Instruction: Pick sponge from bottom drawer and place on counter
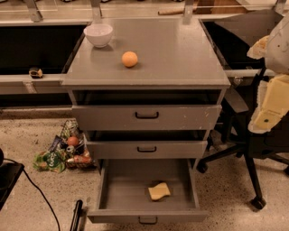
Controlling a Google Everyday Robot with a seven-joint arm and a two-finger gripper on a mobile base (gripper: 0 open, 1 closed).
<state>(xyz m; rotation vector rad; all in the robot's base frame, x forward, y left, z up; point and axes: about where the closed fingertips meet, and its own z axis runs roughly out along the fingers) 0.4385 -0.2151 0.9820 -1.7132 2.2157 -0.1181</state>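
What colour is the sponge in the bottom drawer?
Pale yellow sponge, camera view; gripper at right edge.

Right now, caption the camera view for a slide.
Pale yellow sponge lying in open grey metal bottom drawer; end effector at right, beside grey counter.

Floor [235,203]: pale speckled stone. Warm, dim light throughout.

Far side: long pale ledge [27,82] running left to right, with dark recesses above it at left and right. Metal uprights [95,9] along the far edge. Small dark lump [35,72] on the ledge at left.

Left, on floor: heap of bright packets [65,151].

Near left: black cable [43,196] trailing from the corner of a dark box [6,178].

Right: black office chair [253,144] on castors.

Hand [271,108]: pale, at right edge, in front of the chair.
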